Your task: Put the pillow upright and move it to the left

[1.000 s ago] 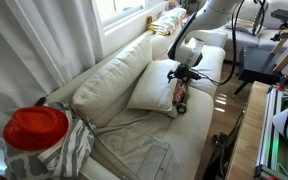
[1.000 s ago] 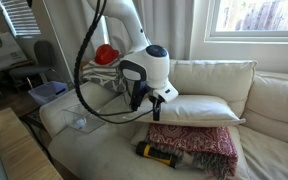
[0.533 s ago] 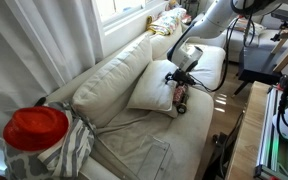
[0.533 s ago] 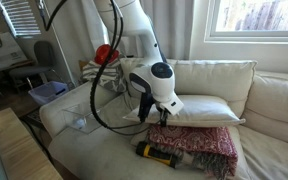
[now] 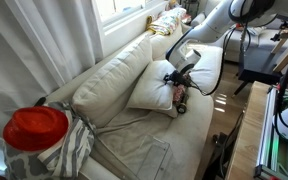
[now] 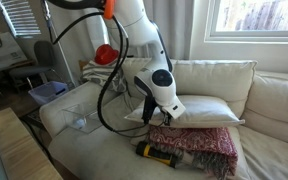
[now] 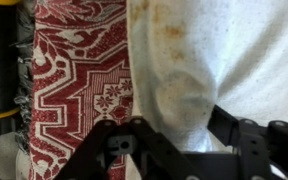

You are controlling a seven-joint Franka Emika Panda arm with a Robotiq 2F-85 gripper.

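The cream-white pillow lies flat on the sofa seat, partly on top of a red patterned blanket. It shows in both exterior views and fills the right of the wrist view. My gripper has come down on the pillow's near edge. In the wrist view its fingers are open and straddle a bulging part of the pillow's edge. I cannot see whether they press on the fabric.
The red patterned blanket sticks out under the pillow. A yellow-and-black object lies in front of it on the seat. The sofa's back cushions rise behind. A red-capped object on striped cloth blocks the near corner.
My gripper has come down and closer to the pillow's edge, so its fingers now sit around that edge. The pillow has not moved.
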